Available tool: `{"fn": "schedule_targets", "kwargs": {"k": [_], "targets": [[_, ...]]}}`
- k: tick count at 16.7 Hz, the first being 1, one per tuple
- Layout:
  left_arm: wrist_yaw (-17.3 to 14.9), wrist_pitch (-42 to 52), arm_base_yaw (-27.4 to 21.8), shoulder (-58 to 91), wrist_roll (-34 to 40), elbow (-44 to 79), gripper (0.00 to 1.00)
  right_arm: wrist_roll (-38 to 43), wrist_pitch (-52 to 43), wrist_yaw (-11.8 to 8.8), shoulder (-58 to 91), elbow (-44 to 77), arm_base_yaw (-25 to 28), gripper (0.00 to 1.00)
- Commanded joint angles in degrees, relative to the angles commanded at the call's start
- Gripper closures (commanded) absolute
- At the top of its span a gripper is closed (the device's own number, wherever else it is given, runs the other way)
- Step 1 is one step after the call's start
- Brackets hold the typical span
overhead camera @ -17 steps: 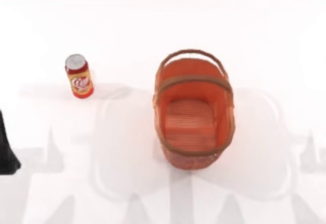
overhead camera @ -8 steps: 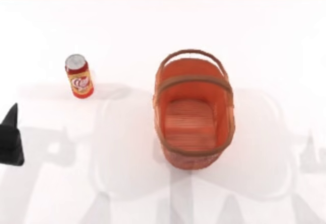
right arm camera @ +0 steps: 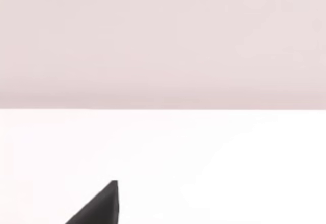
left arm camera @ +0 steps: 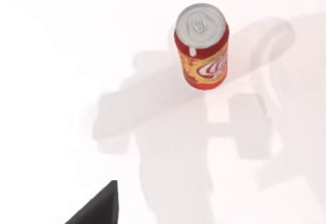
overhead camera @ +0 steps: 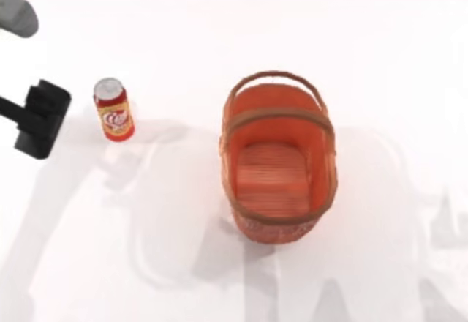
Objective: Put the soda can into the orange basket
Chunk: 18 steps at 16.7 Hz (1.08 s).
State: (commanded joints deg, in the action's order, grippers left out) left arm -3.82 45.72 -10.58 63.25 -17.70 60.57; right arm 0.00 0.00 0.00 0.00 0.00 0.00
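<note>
Basket (overhead camera: pixel 278 162) holds nothing; can (overhead camera: pixel 114 110) upright on table, well left. Left gripper (overhead camera: pixel 42 118) beside can, jaw state unclear.

soda can (overhead camera: pixel 114 110): red body, yellow-gold label band with a white swirl logo, silver top (the pull tab shows in the left wrist view)
orange basket (overhead camera: pixel 322 167): orange woven walls, brown rim and brown arched handle, pale orange slatted bottom
left gripper (overhead camera: pixel 42 119): black block, with a grey arm segment behind it
table (overhead camera: pixel 183 36): white, crossed by faint grey shadows
back wall (right arm camera: pixel 163 40): pale pinkish grey
</note>
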Motion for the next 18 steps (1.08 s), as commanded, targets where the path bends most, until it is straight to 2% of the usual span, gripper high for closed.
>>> {"fn": "schedule_targets", "kwargs": {"k": [5, 10, 14, 18], "targets": [[1.0, 16.1, -1.5, 31.1, -7.3, 27.1, 0.0, 0.0, 0.0, 0.0, 0.0, 0.0, 0.0, 0.0], [2.6, 27.1, -2.0, 57.0, -13.2, 49.2, 0.0, 0.0, 0.0, 0.0, 0.0, 0.0, 0.0, 0.0], [3.4, 31.7, -2.1, 68.8, -16.1, 60.1, 0.0, 0.0, 0.0, 0.0, 0.0, 0.0, 0.0, 0.0], [3.6, 32.6, -2.2, 71.1, -16.8, 62.2, 0.0, 0.0, 0.0, 0.0, 0.0, 0.0, 0.0, 0.0]]}}
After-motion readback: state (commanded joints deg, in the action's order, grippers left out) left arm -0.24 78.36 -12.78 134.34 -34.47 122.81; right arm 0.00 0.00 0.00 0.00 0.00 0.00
